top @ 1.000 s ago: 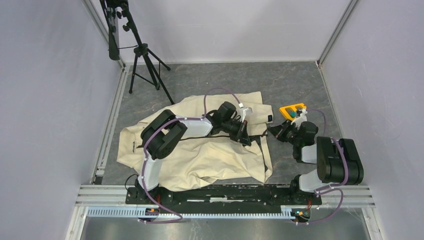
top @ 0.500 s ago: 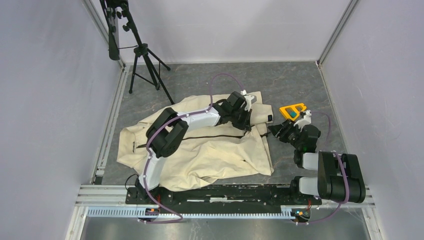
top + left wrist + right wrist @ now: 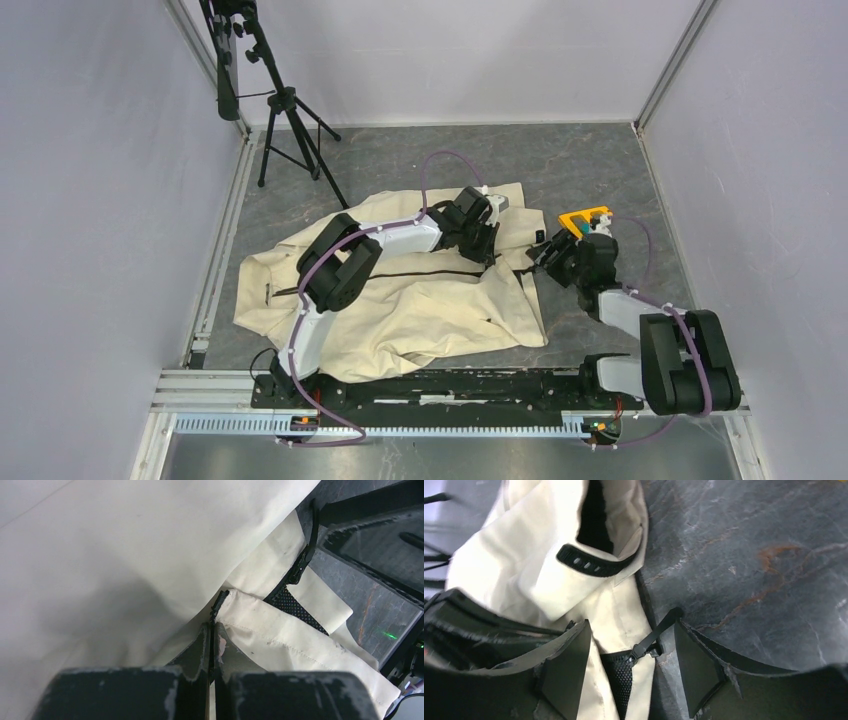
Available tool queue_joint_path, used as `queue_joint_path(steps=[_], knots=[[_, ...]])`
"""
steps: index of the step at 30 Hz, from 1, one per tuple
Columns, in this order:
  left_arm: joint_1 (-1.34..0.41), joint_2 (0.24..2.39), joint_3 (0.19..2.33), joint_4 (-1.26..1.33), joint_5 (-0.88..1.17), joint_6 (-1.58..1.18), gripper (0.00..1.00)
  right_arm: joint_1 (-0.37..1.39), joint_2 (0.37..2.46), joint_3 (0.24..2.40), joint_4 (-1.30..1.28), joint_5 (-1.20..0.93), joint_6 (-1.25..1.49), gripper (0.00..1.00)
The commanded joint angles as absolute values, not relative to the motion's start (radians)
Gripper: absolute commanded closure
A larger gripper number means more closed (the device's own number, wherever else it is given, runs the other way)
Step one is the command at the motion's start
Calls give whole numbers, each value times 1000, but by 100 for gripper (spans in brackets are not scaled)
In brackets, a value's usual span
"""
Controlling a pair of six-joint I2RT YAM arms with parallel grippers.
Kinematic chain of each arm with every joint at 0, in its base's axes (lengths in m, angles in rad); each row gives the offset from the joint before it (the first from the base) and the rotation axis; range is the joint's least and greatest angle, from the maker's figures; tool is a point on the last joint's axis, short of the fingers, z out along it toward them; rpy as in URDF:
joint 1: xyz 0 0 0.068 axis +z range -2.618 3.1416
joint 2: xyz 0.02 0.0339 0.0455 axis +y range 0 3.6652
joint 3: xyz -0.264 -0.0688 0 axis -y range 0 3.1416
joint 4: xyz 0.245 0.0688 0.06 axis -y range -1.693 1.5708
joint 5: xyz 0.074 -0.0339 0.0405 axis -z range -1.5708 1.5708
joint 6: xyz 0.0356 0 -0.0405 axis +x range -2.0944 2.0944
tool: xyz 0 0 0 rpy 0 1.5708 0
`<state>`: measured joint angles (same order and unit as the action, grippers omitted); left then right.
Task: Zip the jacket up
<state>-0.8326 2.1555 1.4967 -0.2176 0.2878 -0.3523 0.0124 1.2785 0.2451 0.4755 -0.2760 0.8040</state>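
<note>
The zipper edge of the jacket is pinched in the closed left hand — the right hand is held apart astride a dark zipper end on the desk.

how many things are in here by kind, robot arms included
jacket: 1
tripod: 1
yellow object: 1
robot arms: 2
total: 5
</note>
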Motion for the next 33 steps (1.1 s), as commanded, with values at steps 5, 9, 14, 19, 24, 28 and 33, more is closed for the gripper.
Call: queue_joint_path(steps=[5,9,14,19,24,28,33], knots=[[-834,2156,1451,-228,222,-333,98,193,1216,407,-50,280,995,35],[-834,2146,1435,-208,221,-337,98,228,1275,448,-70,290,1039,46],[-834,2151,1445,-233,159,-349,98,249,1357,534,-162,286,1099,60],[-834,2193,1499,-301,81,-363,98,265,1347,530,-169,315,1186,67],[-836,2219,1530,-354,6,-389,98,266,1299,554,-242,402,1271,100],[-834,2215,1519,-363,-76,-417,98,264,1225,496,-278,473,1378,100],[-835,2197,1496,-346,-68,-415,98,264,1092,361,-134,573,1372,100]])
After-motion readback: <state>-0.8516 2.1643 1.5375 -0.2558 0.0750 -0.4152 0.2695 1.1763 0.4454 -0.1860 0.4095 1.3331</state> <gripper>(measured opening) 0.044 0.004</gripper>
